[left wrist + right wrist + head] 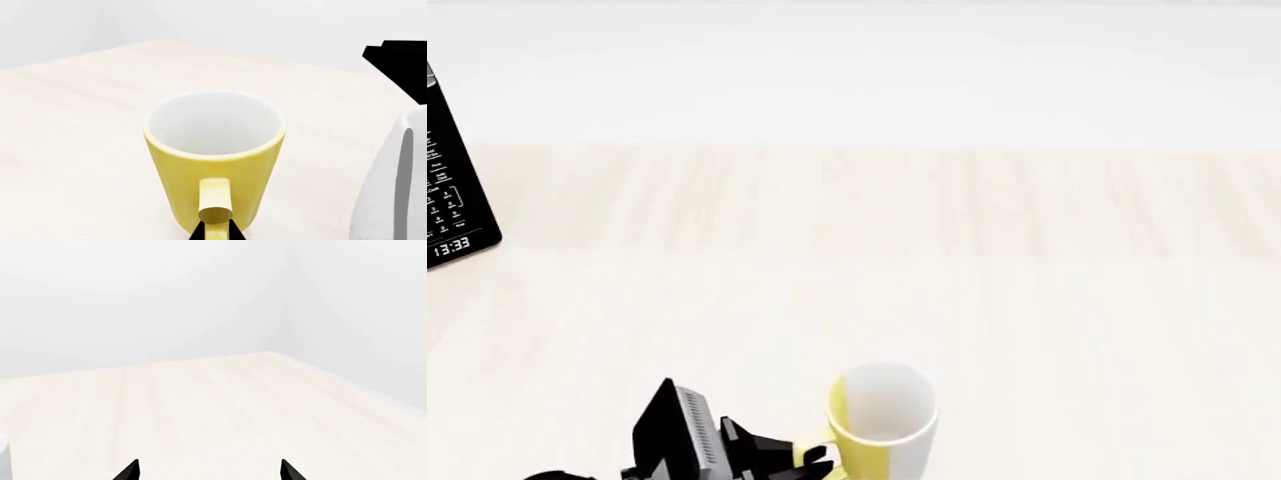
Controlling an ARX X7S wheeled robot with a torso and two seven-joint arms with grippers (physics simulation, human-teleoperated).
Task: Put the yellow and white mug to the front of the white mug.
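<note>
The yellow and white mug (213, 150) stands upright with its white inside showing and its yellow handle (215, 205) turned towards my left gripper (216, 234). The two black fingertips press on either side of the handle, so the gripper is shut on it. In the head view the mug (884, 425) is at the bottom centre, with my left gripper (807, 460) just to its left. The white mug (400, 180) shows only as a tall white side next to the yellow mug. It is out of the head view. My right gripper (210, 471) is open and empty over bare tabletop.
A black microwave (454, 180) with a keypad and clock stands at the table's far left, and part of my right gripper shows beyond the white mug in the left wrist view. The pale wooden table (961, 260) runs back to a white wall.
</note>
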